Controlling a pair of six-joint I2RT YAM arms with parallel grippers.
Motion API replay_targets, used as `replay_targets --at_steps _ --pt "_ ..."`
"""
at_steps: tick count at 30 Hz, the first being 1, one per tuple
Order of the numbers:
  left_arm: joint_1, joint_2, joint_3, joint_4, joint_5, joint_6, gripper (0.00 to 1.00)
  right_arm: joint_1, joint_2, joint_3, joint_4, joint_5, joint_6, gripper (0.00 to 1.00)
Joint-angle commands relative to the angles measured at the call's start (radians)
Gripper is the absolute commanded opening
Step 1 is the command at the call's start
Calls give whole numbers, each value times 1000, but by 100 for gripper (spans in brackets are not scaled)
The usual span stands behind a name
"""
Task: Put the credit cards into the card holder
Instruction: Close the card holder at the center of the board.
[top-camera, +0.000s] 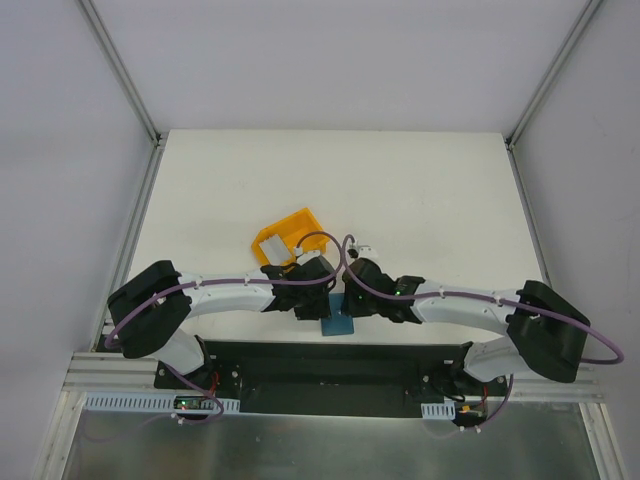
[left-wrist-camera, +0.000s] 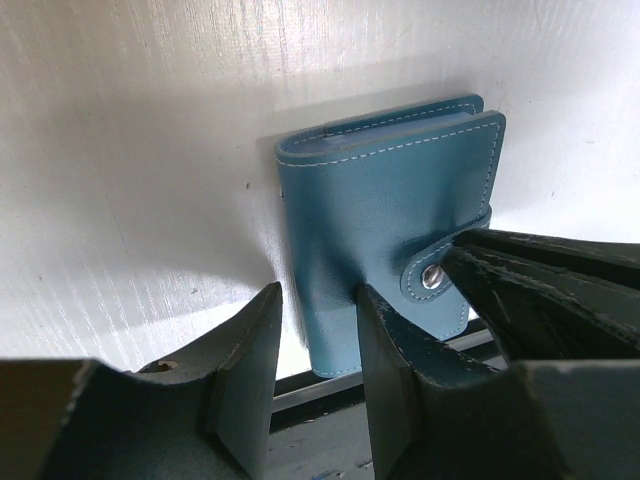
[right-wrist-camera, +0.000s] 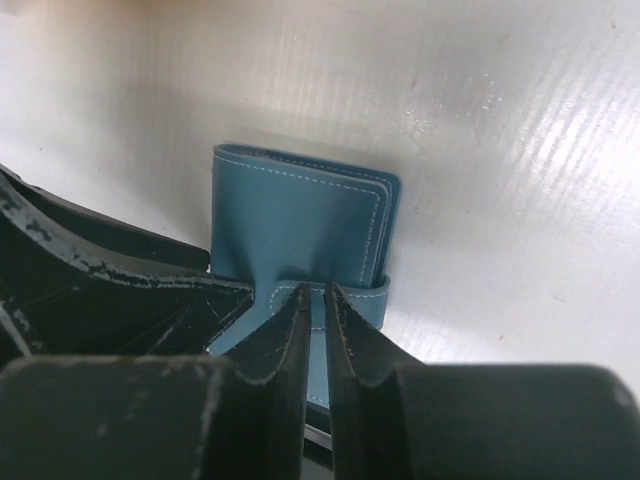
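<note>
card holder (left-wrist-camera: 385, 210): one, shut; left gripper (left-wrist-camera: 318, 295) parted at its edge; right gripper (right-wrist-camera: 318, 292) shut just over its strap

The white table (top-camera: 420, 190) fills the middle of the top view. In the wrist views its surface is matte with a fine ribbed grain. A yellow bin (top-camera: 298, 225) sits just at 9 o'clock of the table's centre, open-topped and turned so that one corner points to about 1 o'clock. Metal rails (top-camera: 134, 235) run along the table's edges at 9 and 3 o'clock, then rise toward 11 and 1 o'clock. Pale walls (top-camera: 60, 150) stand at 9, 12 and 3 o'clock. At 6 o'clock a black plate (top-camera: 330, 365) lies along the near edge. Past it, lower in the view, lies a grey metal sheet (top-camera: 320, 445), with white slotted ducts (top-camera: 130, 402) at 7 and 5 o'clock.
</note>
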Motion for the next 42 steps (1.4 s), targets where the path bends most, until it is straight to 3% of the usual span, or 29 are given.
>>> replay_targets --at_steps 1,22,42 --pt "-13 3 -24 -34 -22 4 34 3 -71 -11 -35 25 -18 14" --pt "-13 3 -21 -34 -20 10 35 12 -84 -43 3 -32 38 15" --pt "-13 -1 -24 -33 -20 8 35 10 16 16 -29 -9 6 19"
